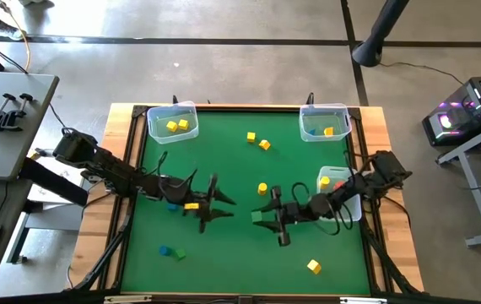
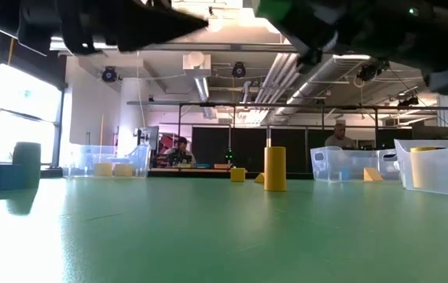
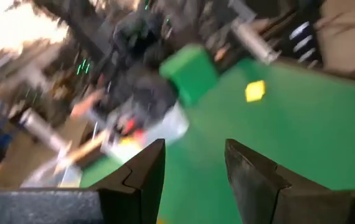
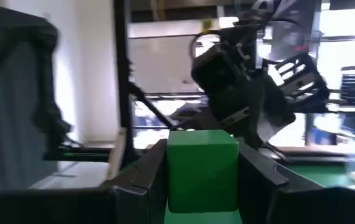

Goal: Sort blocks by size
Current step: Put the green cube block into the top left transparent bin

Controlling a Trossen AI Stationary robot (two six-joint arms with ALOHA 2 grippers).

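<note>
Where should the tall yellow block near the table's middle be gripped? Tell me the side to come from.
Grip the tall yellow block by its upper side walls, coming straight down from above. It stands upright and alone, so its sides are free.

floor (image 1: 249,76): grey concrete | side desk (image 1: 4,127): grey | window (image 2: 20,110): bright | ceiling ducts (image 2: 287,71): exposed

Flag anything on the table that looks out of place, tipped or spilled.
Nothing stands out. Loose blocks lie scattered on the green mat, as expected mid-sort; the three clear bins sit upright. The right gripper holds a green block; the left gripper is open.
</note>
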